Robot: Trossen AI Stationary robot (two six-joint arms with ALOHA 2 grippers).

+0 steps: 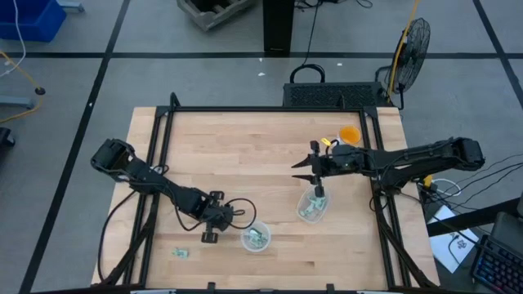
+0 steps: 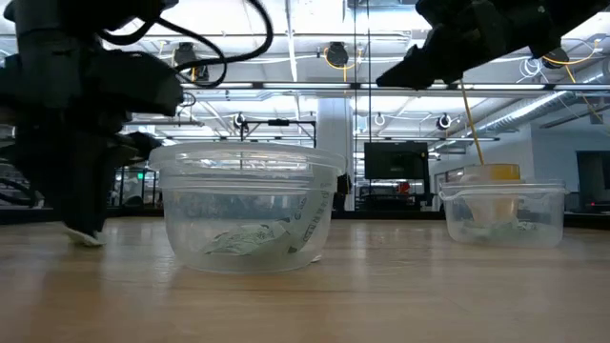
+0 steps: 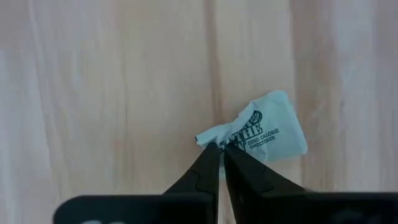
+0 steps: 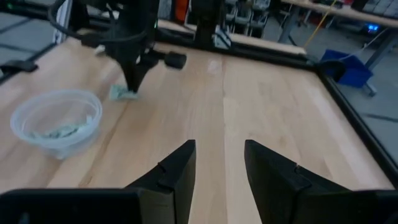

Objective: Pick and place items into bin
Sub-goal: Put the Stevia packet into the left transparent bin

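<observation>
Fingers [image 3: 219, 163] of left arm pinching crinkled pale-green printed packet [image 3: 264, 129], right fingers [image 4: 219, 163] apart

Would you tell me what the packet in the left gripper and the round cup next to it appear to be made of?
The packet looks like thin matte paper: creased, printed with dark lettering, pinched by the left gripper. The cup seems clear glossy plastic: see-through walls, bright rim, wrapped pieces visible inside.

One pale-green packet [image 3: 267, 130] with dark print lies crumpled at centre right of the left wrist view, its twisted corner between the closed jaws. Another packet [image 1: 181, 254] lies lower left in the high view; others fill two clear cups [image 1: 256, 238] [image 1: 312, 207].
</observation>
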